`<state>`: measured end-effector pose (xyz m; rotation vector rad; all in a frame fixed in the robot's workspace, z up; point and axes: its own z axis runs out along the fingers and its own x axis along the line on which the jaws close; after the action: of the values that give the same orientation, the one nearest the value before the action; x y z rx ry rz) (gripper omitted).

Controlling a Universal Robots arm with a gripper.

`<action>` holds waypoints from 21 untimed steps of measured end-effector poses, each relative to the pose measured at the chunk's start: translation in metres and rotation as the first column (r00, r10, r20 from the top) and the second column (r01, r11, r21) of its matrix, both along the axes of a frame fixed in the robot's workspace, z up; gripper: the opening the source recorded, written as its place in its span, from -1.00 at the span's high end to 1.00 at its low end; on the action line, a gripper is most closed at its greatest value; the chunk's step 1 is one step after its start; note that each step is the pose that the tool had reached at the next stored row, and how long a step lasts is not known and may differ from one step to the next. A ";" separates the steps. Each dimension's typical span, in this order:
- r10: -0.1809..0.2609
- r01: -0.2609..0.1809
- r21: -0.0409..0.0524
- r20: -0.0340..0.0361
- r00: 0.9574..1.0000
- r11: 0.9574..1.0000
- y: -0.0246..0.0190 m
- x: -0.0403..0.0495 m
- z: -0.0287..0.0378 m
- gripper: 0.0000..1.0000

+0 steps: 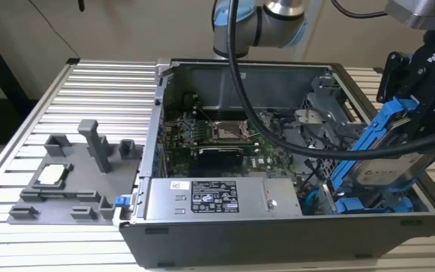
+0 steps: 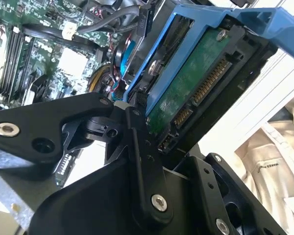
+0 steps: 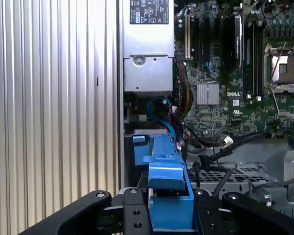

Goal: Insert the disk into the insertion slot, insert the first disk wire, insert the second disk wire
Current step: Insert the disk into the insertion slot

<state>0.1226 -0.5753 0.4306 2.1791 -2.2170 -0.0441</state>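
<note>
Over one corner of the computer case (image 1: 225,243): the disk (image 1: 384,164) in its blue carrier. Long axis steeply tilted, lower end dipping inside the case, upper end pinched between the jaws of the gripper (image 3: 169,215).

Beneath it, inside the case: another blue-tabbed drive (image 1: 372,205). Also inside: motherboard (image 1: 217,141), power supply (image 1: 217,198).

Beside the case, on the counter (image 1: 97,73): grey fixture (image 1: 74,170).

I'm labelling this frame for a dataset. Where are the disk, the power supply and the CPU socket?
the disk (image 1: 387,171): exterior view, on its silver-grey face.
power supply (image 1: 211,198): exterior view, on its dark label.
CPU socket (image 1: 229,131): exterior view, on the socket's middle.
</note>
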 end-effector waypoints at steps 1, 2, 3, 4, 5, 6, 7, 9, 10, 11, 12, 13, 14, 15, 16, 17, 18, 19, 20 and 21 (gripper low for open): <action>0.000 0.000 0.000 0.000 1.000 1.000 0.0000 0.0000 -0.0013 0.35; 0.001 -0.001 0.000 0.000 1.000 1.000 0.0000 0.0000 -0.0025 0.35; 0.001 -0.001 0.000 0.000 1.000 1.000 0.0000 0.0000 -0.0036 0.35; 0.001 -0.001 0.000 0.000 1.000 1.000 0.0000 0.0000 -0.0046 0.35; 0.002 -0.002 0.000 0.000 1.000 1.000 0.0000 0.0001 -0.0056 0.35; 0.002 -0.002 0.000 0.000 1.000 1.000 0.0001 0.0001 -0.0065 0.35; 0.002 -0.002 0.001 0.000 1.000 1.000 0.0001 0.0001 -0.0074 0.35; 0.003 -0.003 0.002 0.000 1.000 1.000 0.0001 0.0003 -0.0093 0.35; 0.003 -0.003 0.002 0.000 1.000 1.000 0.0002 0.0005 -0.0100 0.35; 0.004 -0.004 0.002 0.000 1.000 1.000 0.0004 0.0008 -0.0107 0.35; 0.004 -0.004 0.003 0.000 1.000 1.000 0.0005 0.0010 -0.0114 0.35; 0.005 -0.005 0.003 0.000 1.000 1.000 0.0007 0.0012 -0.0120 0.35; 0.006 -0.006 0.003 0.000 1.000 1.000 0.0008 0.0014 -0.0127 0.35; 0.006 -0.006 0.004 0.000 1.000 1.000 0.0010 0.0015 -0.0133 0.35; 0.007 -0.007 0.005 0.000 1.000 1.000 0.0012 0.0018 -0.0139 0.35; 0.007 -0.007 0.005 0.000 1.000 1.000 0.0015 0.0020 -0.0145 0.35; 0.008 -0.008 0.005 0.000 1.000 1.000 0.0017 0.0022 -0.0150 0.35; 0.009 -0.009 0.005 0.000 1.000 1.000 0.0020 0.0023 -0.0155 0.35; 0.009 -0.009 0.006 0.000 1.000 1.000 0.0022 0.0025 -0.0162 0.35; 0.010 -0.010 0.006 0.000 1.000 1.000 0.0024 0.0028 -0.0168 0.35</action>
<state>0.1254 -0.5728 0.4138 2.1936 -2.2087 -0.0510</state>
